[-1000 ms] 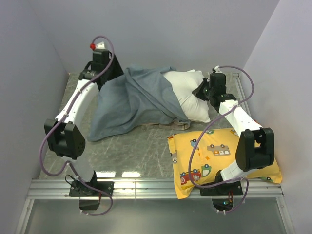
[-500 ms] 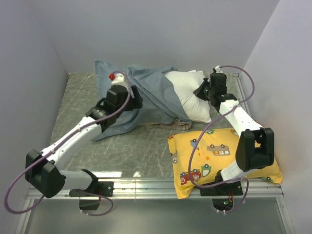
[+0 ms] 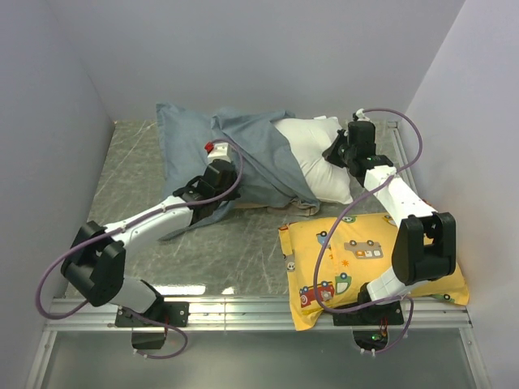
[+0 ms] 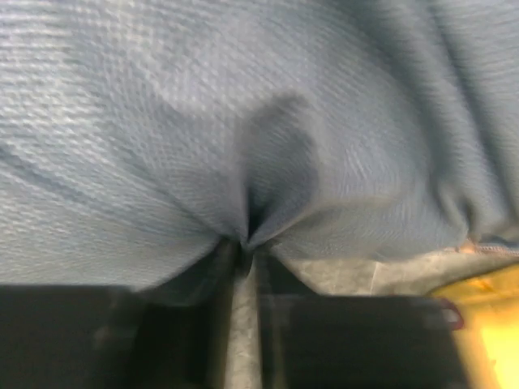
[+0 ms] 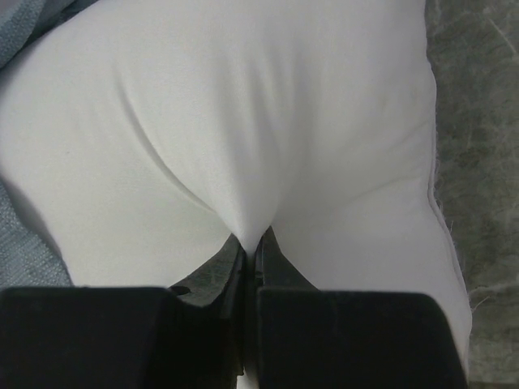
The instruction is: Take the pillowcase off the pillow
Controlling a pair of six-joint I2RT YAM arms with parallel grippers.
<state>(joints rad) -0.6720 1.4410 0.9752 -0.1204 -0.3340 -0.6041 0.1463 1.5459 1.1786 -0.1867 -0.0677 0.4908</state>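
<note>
Left gripper (image 4: 246, 245) pinches the pillowcase (image 4: 243, 121); right gripper (image 5: 248, 240) pinches the pillow (image 5: 243, 121).

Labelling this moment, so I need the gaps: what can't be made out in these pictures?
- Top view: how much of the plump white pillow sits inside the blue-grey cloth pillowcase; the cloth covers it.
- Left wrist view: blurred; left hand fingertips buried in pinched cloth.
- Right wrist view: right hand fingertips sunk in the pillow's fold.
- Top view: right arm crosses the yellow cartoon-car pillow.
</note>
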